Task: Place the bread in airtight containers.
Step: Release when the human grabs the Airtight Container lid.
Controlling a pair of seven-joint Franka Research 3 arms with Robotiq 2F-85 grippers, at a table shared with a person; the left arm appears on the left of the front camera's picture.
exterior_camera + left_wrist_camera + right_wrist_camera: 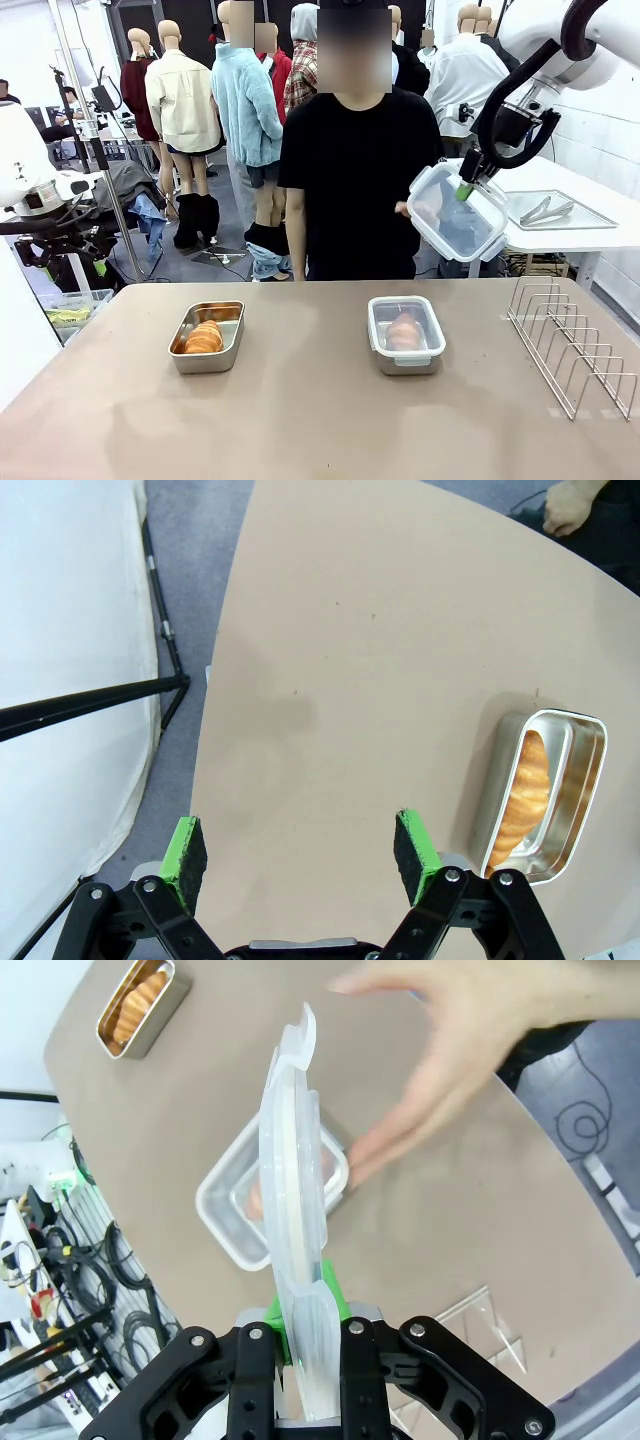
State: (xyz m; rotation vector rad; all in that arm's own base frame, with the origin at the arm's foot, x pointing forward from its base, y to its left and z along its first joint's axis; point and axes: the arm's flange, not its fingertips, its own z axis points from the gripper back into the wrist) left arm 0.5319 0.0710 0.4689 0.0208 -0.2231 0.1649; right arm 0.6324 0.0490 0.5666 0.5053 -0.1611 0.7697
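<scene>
On the left of the table an open steel container point(207, 337) holds a golden bread roll point(204, 338). The other container point(405, 334), at centre right, has a clear lid on it and bread point(403, 330) inside. My right gripper point(467, 186) hangs high at the right, shut on the rim of a loose clear lid point(458, 212). The right wrist view has that lid point(295, 1190) edge-on between the pads point(331, 1296), above the lidded container point(232, 1218). My left gripper point(300, 850) is open over bare table, left of the open container point(545, 790).
A person in black stands at the far side, with a blurred hand point(450, 1050) close to the held lid. A wire rack point(570, 340) stands at the table's right end. The table's left edge point(215, 710) drops to the floor and a stand leg.
</scene>
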